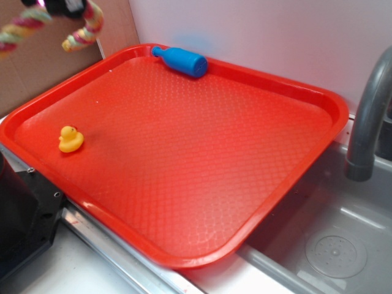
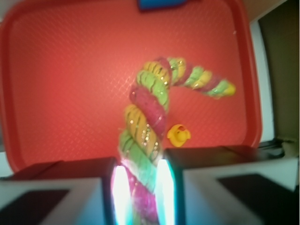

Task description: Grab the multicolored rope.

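My gripper point(image 2: 140, 187) is shut on the multicolored rope point(image 2: 147, 122), a thick twisted rope of pink, yellow and green strands. The rope hangs from the jaws high above the red tray point(image 2: 56, 84) and bends to the right, ending in a frayed tip. In the exterior view the gripper point(image 1: 61, 6) is at the top left edge, mostly cut off, and the rope point(image 1: 86, 30) dangles from it on both sides, clear of the tray point(image 1: 294, 177).
A yellow duck point(image 1: 70, 139) sits at the tray's left side; it also shows in the wrist view point(image 2: 178, 135). A blue bottle point(image 1: 182, 60) lies at the tray's far edge. A grey faucet point(image 1: 370, 122) and sink point(image 1: 337, 245) are at the right.
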Robot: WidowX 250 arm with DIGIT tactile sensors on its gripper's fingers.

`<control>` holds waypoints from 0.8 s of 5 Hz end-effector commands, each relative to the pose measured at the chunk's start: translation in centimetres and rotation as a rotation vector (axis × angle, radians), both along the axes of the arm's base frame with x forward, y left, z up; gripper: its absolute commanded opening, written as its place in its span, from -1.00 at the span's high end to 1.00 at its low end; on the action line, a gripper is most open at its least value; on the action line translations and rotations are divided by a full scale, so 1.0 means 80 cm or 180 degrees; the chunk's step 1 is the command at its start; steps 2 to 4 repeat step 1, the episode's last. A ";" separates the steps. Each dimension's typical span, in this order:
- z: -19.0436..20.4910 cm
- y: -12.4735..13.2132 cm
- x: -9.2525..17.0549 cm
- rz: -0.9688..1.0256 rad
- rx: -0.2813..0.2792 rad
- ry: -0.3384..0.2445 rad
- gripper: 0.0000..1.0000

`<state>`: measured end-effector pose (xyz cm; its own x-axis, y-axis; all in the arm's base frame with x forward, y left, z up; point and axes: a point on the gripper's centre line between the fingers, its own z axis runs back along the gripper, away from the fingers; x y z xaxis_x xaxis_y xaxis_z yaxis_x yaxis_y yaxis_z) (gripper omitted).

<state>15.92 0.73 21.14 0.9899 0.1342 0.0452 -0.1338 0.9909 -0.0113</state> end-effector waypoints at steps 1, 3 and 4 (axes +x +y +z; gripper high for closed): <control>0.003 -0.003 0.009 -0.0058 0.0121 -0.0137 1.00; 0.003 -0.003 0.009 -0.0058 0.0121 -0.0137 1.00; 0.003 -0.003 0.009 -0.0058 0.0121 -0.0137 1.00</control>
